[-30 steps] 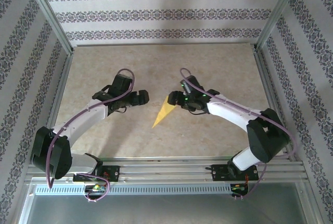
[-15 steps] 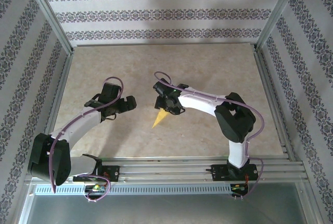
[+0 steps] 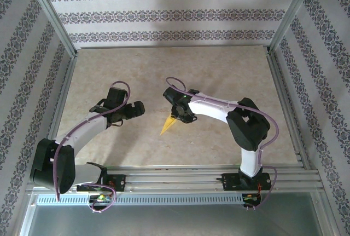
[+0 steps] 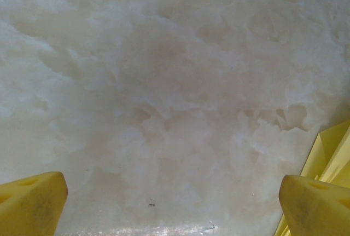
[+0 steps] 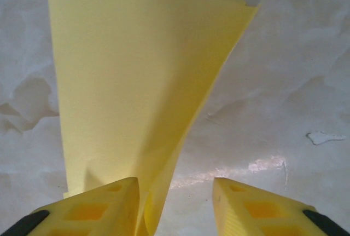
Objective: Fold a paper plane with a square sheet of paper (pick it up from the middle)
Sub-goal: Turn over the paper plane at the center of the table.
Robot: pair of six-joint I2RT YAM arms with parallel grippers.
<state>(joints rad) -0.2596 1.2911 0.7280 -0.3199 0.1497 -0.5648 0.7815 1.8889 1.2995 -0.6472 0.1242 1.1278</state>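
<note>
At the bottom of the right wrist view the right pincer stands half-narrowed. The near end of the slim yellow folded paper plane sits in its gap, against the left-hand pad and clear of the other, and fans toward the top edge over the pale marbled table. In the top view the plane's point lies just below centre with its wide end under that pincer, while the left pincer gapes wide to its left, apart; a second ago the right arm reached in from the right with wider jaws.
</note>
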